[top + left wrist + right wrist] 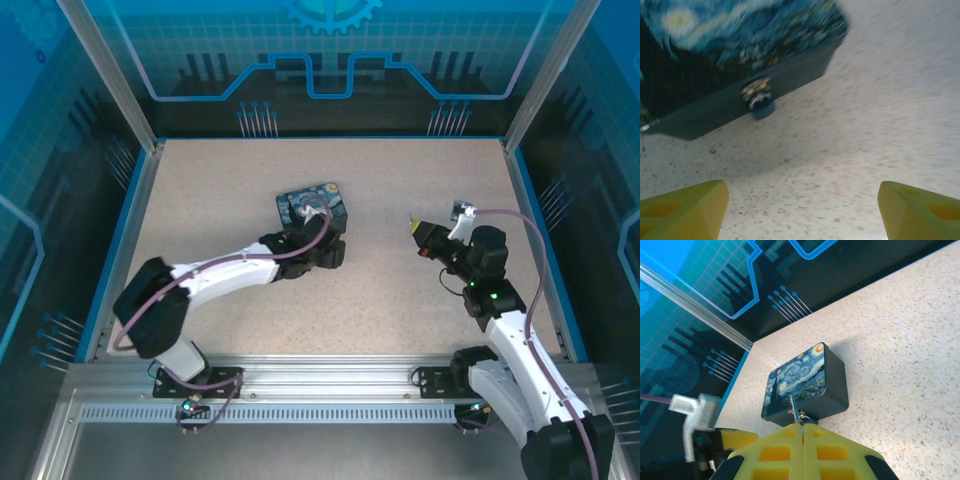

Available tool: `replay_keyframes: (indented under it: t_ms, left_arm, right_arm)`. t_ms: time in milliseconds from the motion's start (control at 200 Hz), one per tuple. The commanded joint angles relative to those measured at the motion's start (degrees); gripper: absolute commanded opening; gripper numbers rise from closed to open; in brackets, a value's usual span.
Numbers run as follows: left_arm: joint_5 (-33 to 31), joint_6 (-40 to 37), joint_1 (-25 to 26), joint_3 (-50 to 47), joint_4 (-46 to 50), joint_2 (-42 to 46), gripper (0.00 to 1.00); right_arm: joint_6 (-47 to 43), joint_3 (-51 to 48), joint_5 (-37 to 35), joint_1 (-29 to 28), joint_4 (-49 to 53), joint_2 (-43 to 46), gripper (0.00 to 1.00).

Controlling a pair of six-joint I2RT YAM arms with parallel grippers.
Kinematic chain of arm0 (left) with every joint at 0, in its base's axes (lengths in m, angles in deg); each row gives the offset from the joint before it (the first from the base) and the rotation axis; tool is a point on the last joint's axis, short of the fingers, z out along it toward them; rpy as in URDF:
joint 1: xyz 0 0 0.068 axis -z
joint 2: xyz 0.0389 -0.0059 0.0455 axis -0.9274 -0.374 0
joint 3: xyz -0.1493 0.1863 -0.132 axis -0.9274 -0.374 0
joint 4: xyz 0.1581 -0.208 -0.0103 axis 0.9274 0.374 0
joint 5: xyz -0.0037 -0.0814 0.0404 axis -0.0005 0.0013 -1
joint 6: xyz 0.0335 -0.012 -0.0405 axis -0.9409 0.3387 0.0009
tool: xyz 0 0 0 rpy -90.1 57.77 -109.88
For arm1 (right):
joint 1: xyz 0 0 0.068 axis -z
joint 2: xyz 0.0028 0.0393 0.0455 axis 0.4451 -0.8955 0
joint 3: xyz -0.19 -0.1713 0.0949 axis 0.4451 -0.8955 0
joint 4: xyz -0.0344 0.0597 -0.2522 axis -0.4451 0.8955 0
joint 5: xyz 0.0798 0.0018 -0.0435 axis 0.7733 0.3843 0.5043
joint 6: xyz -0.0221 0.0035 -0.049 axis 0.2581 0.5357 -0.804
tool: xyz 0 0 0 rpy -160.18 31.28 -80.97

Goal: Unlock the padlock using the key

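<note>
The tiny bluish padlock (762, 107) hangs by its silvery shackle from the latch on the front wall of the dark-blue swirly-painted tin box (313, 207). My left gripper (802, 189) stands open just in front of it, its yellow fingers (685, 210) wide apart over bare table, apart from the lock. In the top view the left gripper (327, 248) is at the box's near side. My right gripper (802, 426) is shut on the thin silvery key (795, 409), whose blade points at the box (805, 377). The right gripper (414, 226) hovers well right of the box.
The speckled beige table (240, 180) is bounded by blue rails and glass walls on three sides. A white bracket (694, 412) and the left arm's yellow finger (737, 437) sit at the lower left of the right wrist view. Open floor lies between the box and the right gripper.
</note>
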Motion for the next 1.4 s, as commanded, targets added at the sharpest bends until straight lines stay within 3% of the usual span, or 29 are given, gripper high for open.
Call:
replay_keyframes:
  t_ms: [0,440,885,1231,1396]
  left_arm:
    - [-10.14,2.13,0.1,2.49,-0.27,-3.13,0.79]
    - [-9.18,3.15,-2.43,4.17,-11.47,-14.3,0.62]
    - [-13.3,3.61,-3.93,9.68,-10.52,-21.22,0.57]
    - [-15.4,0.7,-4.59,3.82,-25.95,-23.24,0.52]
    - [-16.06,0.52,-4.93,3.42,-28.36,-24.54,0.52]
  right_arm:
    - [-1.02,-0.8,0.56,0.99,1.4,1.37,0.0]
    - [-0.63,-1.5,-0.38,1.53,4.27,5.46,0.0]
    - [-0.97,-1.5,-2.19,1.9,5.78,6.51,0.0]
    - [-2.24,-1.14,-1.3,2.17,4.91,4.64,0.0]
    - [-2.56,-1.33,-1.34,2.28,4.89,4.72,0.0]
